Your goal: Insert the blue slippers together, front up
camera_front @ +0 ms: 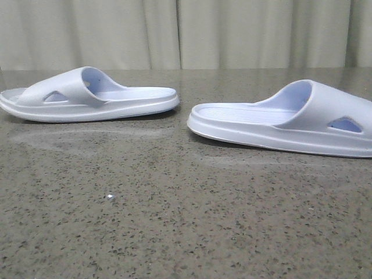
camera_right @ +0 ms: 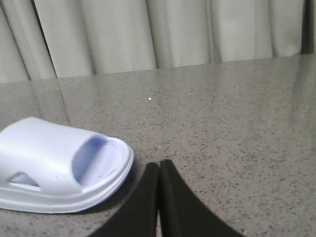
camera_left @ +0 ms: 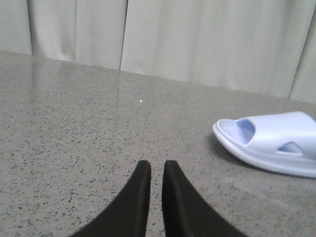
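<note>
Blue slippers both flat on the counter point(camera_front: 174, 221), soles down, heels facing each other, well apart: left slipper point(camera_front: 87, 96), right slipper point(camera_front: 290, 119). Nothing grasped, so I'd say we're pre-grasp. Left pincer point(camera_left: 157, 170) nearly closed, thin gap, empty; right pincer point(camera_right: 158, 170) tips touching, empty. Next move calls for opening each pincer and reaching its nearest slipper. Front view shows the pair but no arms; each wrist view shows just one slipper beside its pincer.
</note>
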Controlling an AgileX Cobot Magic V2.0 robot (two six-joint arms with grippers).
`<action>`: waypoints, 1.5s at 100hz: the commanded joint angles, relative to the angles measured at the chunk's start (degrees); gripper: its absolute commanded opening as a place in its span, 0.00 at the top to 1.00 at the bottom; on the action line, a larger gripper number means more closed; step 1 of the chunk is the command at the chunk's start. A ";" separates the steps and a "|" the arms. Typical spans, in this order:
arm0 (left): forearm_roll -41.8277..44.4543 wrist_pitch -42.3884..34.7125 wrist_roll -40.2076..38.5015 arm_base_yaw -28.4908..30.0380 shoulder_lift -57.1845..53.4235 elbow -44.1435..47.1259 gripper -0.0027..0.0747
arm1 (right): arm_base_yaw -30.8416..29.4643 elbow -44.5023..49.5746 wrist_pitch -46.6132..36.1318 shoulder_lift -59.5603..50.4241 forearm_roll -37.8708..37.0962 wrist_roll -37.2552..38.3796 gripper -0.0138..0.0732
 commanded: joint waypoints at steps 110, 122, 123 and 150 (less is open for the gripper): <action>-9.87 21.75 9.84 -0.09 39.65 -37.31 0.86 | -0.43 -38.30 24.41 48.77 10.14 -1.77 0.71; -13.26 21.07 12.24 -0.09 40.81 -37.43 0.64 | -0.43 -40.20 25.31 50.66 10.14 -1.89 0.49; -13.41 20.93 12.24 -0.09 40.79 -37.43 0.63 | -0.43 -40.32 25.31 50.66 10.14 -1.89 0.47; -17.93 21.03 13.38 -0.09 43.95 -37.43 0.43 | -1.26 -40.56 23.75 56.99 10.14 -3.48 0.48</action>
